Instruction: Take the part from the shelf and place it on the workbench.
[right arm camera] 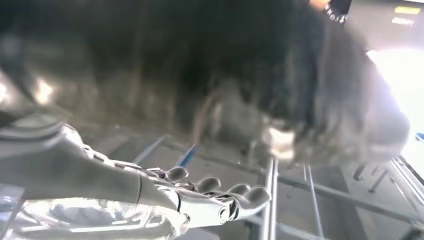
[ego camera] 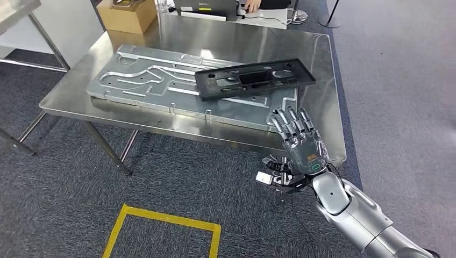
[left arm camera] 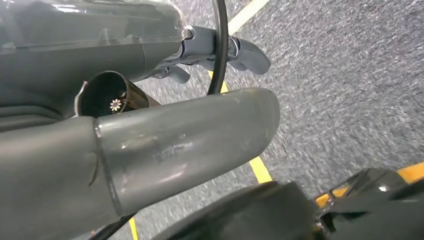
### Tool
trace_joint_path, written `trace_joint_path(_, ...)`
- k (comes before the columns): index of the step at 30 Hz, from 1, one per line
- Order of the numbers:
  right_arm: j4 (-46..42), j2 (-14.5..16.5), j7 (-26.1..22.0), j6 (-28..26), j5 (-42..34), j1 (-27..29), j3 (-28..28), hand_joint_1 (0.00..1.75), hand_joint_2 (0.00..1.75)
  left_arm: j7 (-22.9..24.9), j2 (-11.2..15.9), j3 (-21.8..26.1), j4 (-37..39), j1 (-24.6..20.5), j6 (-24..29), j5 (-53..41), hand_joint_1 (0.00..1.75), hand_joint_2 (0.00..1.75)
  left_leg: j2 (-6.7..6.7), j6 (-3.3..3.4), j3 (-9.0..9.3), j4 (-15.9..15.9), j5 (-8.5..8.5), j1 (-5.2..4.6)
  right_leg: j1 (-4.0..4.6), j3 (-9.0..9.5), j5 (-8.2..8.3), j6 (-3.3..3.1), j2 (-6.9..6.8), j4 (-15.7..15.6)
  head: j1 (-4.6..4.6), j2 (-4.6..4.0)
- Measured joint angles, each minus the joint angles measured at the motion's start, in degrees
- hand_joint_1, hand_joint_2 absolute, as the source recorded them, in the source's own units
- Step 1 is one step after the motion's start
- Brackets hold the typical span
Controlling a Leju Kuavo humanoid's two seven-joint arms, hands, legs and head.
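Note:
A black rectangular part (ego camera: pixel 253 78) with cut-outs lies flat on a large machined aluminium plate (ego camera: pixel 150 80), which rests on the steel workbench (ego camera: pixel 317 54). My right hand (ego camera: pixel 298 142) hovers at the bench's front right edge, a little short of the black part, with its fingers stretched out and apart and nothing in them. The right wrist view shows the same outstretched fingers (right arm camera: pixel 220 192) under a blurred dark surface. My left hand (left arm camera: pixel 190 140) hangs over the grey carpet; its thick thumb and dark fingers (left arm camera: pixel 245 50) hold nothing.
A cardboard box (ego camera: pixel 129 15) stands at the bench's far left corner. A person's hand (ego camera: pixel 251 5) rests at a desk beyond it. A second steel table (ego camera: pixel 21 8) stands at the left. Yellow tape (ego camera: pixel 161 220) marks a square on the carpet.

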Motion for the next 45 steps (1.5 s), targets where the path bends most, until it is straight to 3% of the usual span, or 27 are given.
trace_joint_path(1, 0.0, 0.1, 0.0, 0.0, 0.0, 0.2, 0.0, 0.00, 0.00, 0.0, 0.1, 0.0, 0.0, 0.1, 0.0, 0.0, 0.00, 0.00, -0.07, -0.55, -0.67, 1.8, -0.24, 0.34, -0.29, -0.42, 0.07, 0.32, 0.76, 0.3, 0.00, 0.00)
trace_joint_path(2, -0.1, 0.2, 0.0, 0.0, 0.0, 0.4, 0.0, 0.00, 0.00, 0.0, 0.3, 0.0, 0.0, 0.1, 0.0, 0.0, 0.00, 0.00, -0.06, -1.13, -0.21, 1.2, 0.77, 0.71, -0.66, -0.89, 0.03, 0.75, 1.40, 0.9, 0.01, 0.00)
trace_joint_path(4, -0.1, 0.2, 0.2, 0.0, 0.0, 0.5, 0.0, 0.00, 0.00, 0.0, 0.5, 0.0, 0.0, 0.2, 0.1, 0.0, 0.00, 0.00, -0.11, -2.41, 3.14, -4.9, 4.06, 1.50, -1.49, -1.97, -0.43, 1.96, 2.43, 2.5, 0.00, 0.00)
trace_joint_path(6, -0.1, 0.1, 1.5, 0.0, 0.0, 0.5, 0.0, 0.00, 0.87, 0.0, 0.6, 0.0, 0.0, 0.1, 0.2, -0.1, 0.00, 0.00, -0.69, -2.69, 5.60, -9.5, 5.56, 1.68, -1.79, -3.30, -1.11, 3.26, 3.16, 4.6, -0.02, 0.00)
trace_joint_path(8, -0.1, -0.3, 4.5, 0.0, 0.0, 0.0, 0.5, 0.00, 1.75, 0.0, 0.7, 0.0, 0.0, -0.2, 0.3, -0.1, 0.00, 0.00, -1.23, -1.34, 5.36, -9.4, 5.05, 1.41, -1.73, -4.38, -1.37, 4.12, 3.61, 6.0, 0.00, 0.00)
trace_joint_path(10, 0.1, -1.1, 8.7, 0.0, 0.0, -1.2, 2.1, 0.00, 1.75, 0.0, 0.8, 0.0, 0.0, -0.3, 0.3, -0.2, 0.00, 0.00, -1.16, 0.18, 4.88, -9.4, 4.92, 1.49, -1.91, -4.89, -1.45, 4.65, 3.49, 6.7, 0.00, 0.00)
trace_joint_path(12, 0.3, -2.1, 11.6, 0.0, 0.0, -2.7, 4.5, 0.00, 1.75, 0.0, 0.8, 0.0, 0.0, -0.2, 0.3, -0.3, 0.00, 0.00, -0.98, 1.15, 4.59, -9.7, 5.46, 1.61, -2.08, -6.01, -3.38, 5.14, 2.19, 9.2, 0.01, 0.00)
trace_joint_path(15, 0.5, -2.6, 12.7, 0.0, 0.0, -3.9, 7.3, 0.00, 1.75, 0.0, 0.8, 0.0, 0.0, 0.0, 0.3, -0.3, 0.00, 0.00, -0.84, 1.68, 3.82, -9.8, 6.05, 1.56, -2.27, -10.25, -8.95, 5.77, 0.71, 19.4, 0.03, 0.00)
trace_joint_path(16, 0.6, -2.6, 12.8, 0.0, 0.0, -4.0, 7.9, 0.00, 1.75, 0.0, 0.8, 0.0, 0.0, 0.0, 0.3, -0.3, 0.00, 0.00, -0.85, 1.68, 3.60, -9.8, 6.19, 1.56, -2.32, -11.05, -9.65, 5.86, 0.62, 21.6, 0.03, 0.00)
trace_joint_path(17, 0.7, -2.6, 12.9, 0.0, 0.0, -4.1, 8.4, 0.00, 1.75, 0.0, 0.9, 0.0, 0.0, 0.1, 0.3, -0.3, 0.00, 0.00, -0.96, 1.61, 3.46, -9.8, 6.31, 1.56, -2.33, -10.76, -9.21, 5.82, 0.59, 21.7, 0.03, 0.00)
trace_joint_path(18, 0.8, -2.7, 12.9, 0.0, 0.0, -4.2, 8.8, 0.00, 1.75, 0.0, 0.9, 0.0, 0.0, 0.2, 0.3, -0.3, 0.00, 0.00, -1.14, 1.50, 3.41, -9.8, 6.42, 1.56, -2.32, -9.33, -7.80, 5.68, 0.63, 19.5, 0.03, 0.00)
trace_joint_path(20, 0.9, -2.9, 13.3, 0.0, 0.0, -4.7, 9.5, 0.00, 1.75, 0.0, 0.8, 0.0, 0.0, 0.1, 0.3, -0.3, 0.00, 0.00, -1.51, 1.13, 3.33, -9.8, 6.65, 1.61, -2.20, -4.80, -4.60, 5.07, 1.74, 11.4, 0.02, 0.00)
trace_joint_path(22, 0.9, -3.2, 13.8, 0.0, 0.1, -5.2, 10.0, 0.00, 1.75, 0.0, 0.8, 0.0, 0.0, 0.0, 0.3, -0.3, 0.00, 0.00, -1.85, 0.53, 3.04, -10.0, 7.03, 1.74, -1.81, -2.21, -3.39, 4.50, 2.70, 6.1, 0.03, 0.00)
trace_joint_path(25, 1.0, -3.4, 13.8, 0.0, 0.1, -5.6, 10.7, 0.00, 1.75, 0.0, 0.7, 0.0, 0.0, -0.1, 0.4, -0.4, 0.00, 0.00, -2.50, -0.64, 2.92, -10.7, 7.63, 1.96, -1.57, -1.83, -3.07, 4.03, 2.04, 4.8, 0.07, 0.00)
trace_joint_path(27, 1.1, -3.3, 13.7, 0.0, 0.1, -5.8, 11.0, 0.00, 1.75, 0.0, 0.7, 0.0, 0.0, -0.1, 0.4, -0.4, 0.00, 0.00, -1.94, -1.04, 2.17, -9.2, 6.40, 1.77, -1.79, -1.25, -2.43, 3.67, 1.09, 3.6, 0.02, 0.00)
trace_joint_path(30, 1.2, -3.3, 13.7, 0.0, 0.2, -6.0, 11.4, 0.00, 1.75, 0.0, 0.8, 0.0, 0.0, -0.2, 0.4, -0.4, 0.00, 0.00, -1.04, -0.99, -2.35, 0.4, 1.36, 1.42, -1.44, -1.06, -2.23, 3.31, -0.65, 3.1, -0.02, 0.00)
trace_joint_path(31, 1.3, -3.3, 13.7, 0.0, 0.2, -6.0, 11.6, 0.00, 1.75, 0.0, 0.8, 0.0, 0.0, -0.1, 0.4, -0.4, 0.00, 0.00, -1.00, -0.96, -3.59, 3.1, 0.54, 1.33, -1.24, -1.11, -2.30, 3.20, -1.20, 3.2, -0.01, 0.00)
trace_joint_path(32, 1.4, -3.2, 13.7, 0.0, 0.2, -5.9, 11.7, 0.00, 1.75, 0.0, 0.8, 0.0, 0.0, -0.1, 0.4, -0.4, 0.00, 0.00, -0.91, -0.88, -3.90, 4.0, 0.80, 1.22, -1.04, -1.14, -2.39, 3.09, -1.75, 3.4, -0.02, 0.00)
trace_joint_path(34, 1.4, -3.2, 13.7, 0.0, 0.2, -6.0, 12.0, 0.00, 1.75, 0.0, 0.8, 0.0, 0.0, 0.0, 0.4, -0.4, 0.00, 0.00, -0.13, -0.43, -1.36, -0.7, 3.97, 0.95, -0.71, -1.07, -2.64, 2.98, -2.84, 3.7, -0.02, 0.00)
trace_joint_path(36, 1.5, -3.2, 13.7, 0.0, 0.2, -6.0, 12.1, 0.00, 1.75, 0.0, 0.9, 0.0, 0.0, 0.0, 0.4, -0.5, 0.00, 0.00, 2.48, 0.43, 2.29, -7.9, 6.59, 0.37, -0.28, -1.10, -3.06, 3.18, -3.82, 4.2, 0.00, 0.00)
trace_joint_path(37, 1.5, -3.2, 13.7, 0.0, 0.2, -6.0, 12.2, 0.00, 1.75, 0.0, 0.9, 0.0, 0.0, -0.1, 0.4, -0.5, 0.00, 0.00, 3.37, 0.89, 3.24, -10.0, 7.07, 0.11, -0.09, -1.18, -3.24, 3.34, -4.27, 4.5, 0.02, 0.00)
trace_joint_path(38, 1.5, -3.2, 13.7, 0.0, 0.2, -6.0, 12.2, 0.00, 1.75, 0.0, 0.9, 0.0, 0.0, -0.1, 0.4, -0.5, 0.00, 0.00, 3.76, 1.26, 3.48, -10.8, 7.05, -0.12, 0.09, -1.26, -3.37, 3.50, -4.76, 4.7, 0.03, 0.00)
trace_joint_path(40, 1.6, -3.1, 13.7, 0.0, 0.2, -6.0, 12.3, 0.00, 1.75, 0.0, 0.9, 0.0, 0.0, 0.0, 0.4, -0.5, 0.00, 0.00, 2.50, 1.85, 3.35, -11.0, 7.40, -0.10, 0.14, -1.31, -3.58, 3.84, -5.61, 4.9, 0.03, 0.00)
trace_joint_path(42, 1.6, -3.1, 13.6, 0.0, 0.2, -6.1, 12.3, 0.00, 1.75, 0.0, 0.9, 0.1, 0.0, 0.0, 0.5, -0.5, 0.00, 0.00, 1.36, 2.41, 3.28, -11.3, 7.82, 0.15, -0.25, -1.81, -5.04, 4.55, -3.81, 6.4, 0.04, 0.00)
trace_joint_path(44, 1.7, -3.2, 13.5, 0.0, 0.2, -6.1, 12.3, 0.00, 1.75, 0.0, 0.8, 0.1, 0.0, -0.1, 0.5, -0.6, 0.00, 0.00, 0.21, 2.77, 3.10, -11.4, 8.10, 0.33, -0.81, -4.26, -8.68, 5.34, -0.92, 12.3, 0.06, 0.00)
trace_joint_path(45, 1.7, -3.3, 13.3, 0.0, 0.2, -6.0, 12.3, 0.00, 1.75, 0.0, 0.8, 0.0, 0.0, -0.1, 0.5, -0.6, 0.00, 0.00, -0.41, 2.85, 2.98, -11.4, 8.19, 0.35, -1.02, -6.01, -10.55, 5.57, -0.31, 16.2, 0.05, 0.00)
